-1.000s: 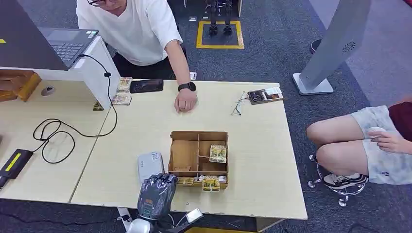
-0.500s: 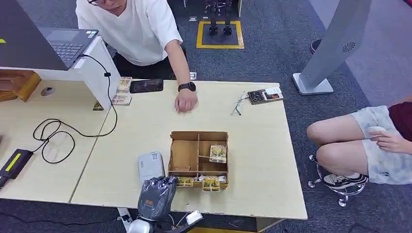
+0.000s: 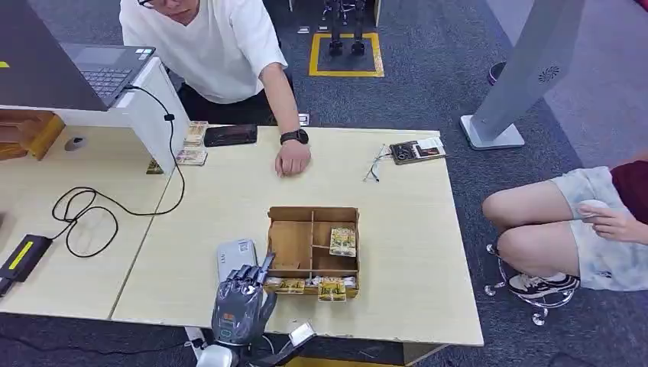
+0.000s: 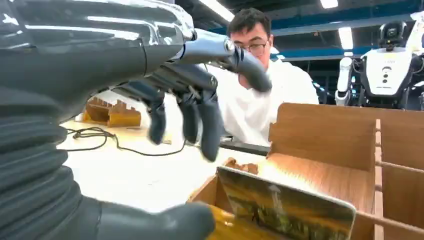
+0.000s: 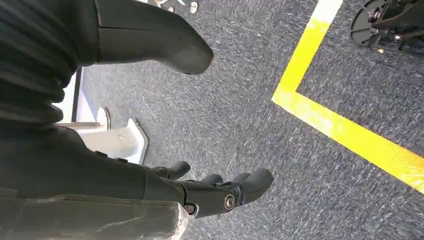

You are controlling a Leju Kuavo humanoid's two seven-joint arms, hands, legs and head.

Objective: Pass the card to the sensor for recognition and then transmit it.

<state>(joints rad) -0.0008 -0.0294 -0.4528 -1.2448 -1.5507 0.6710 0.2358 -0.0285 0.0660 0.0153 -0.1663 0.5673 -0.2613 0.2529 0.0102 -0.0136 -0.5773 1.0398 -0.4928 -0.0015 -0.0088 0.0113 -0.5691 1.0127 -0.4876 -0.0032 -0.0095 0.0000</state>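
Early stage. Left hand (image 3: 243, 297) hovers fingers spread, empty, at the wooden organizer box (image 3: 312, 246) front edge; card (image 4: 280, 207) still in its front slot. Pickup, sensing, handover remain.

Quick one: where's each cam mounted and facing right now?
Head: high on body, looking down at the table; left hand shows.
Left wrist: behind left hand, facing the wooden box, card and person.
Right wrist: behind right hand, facing carpet.
Head and left wrist share the box.
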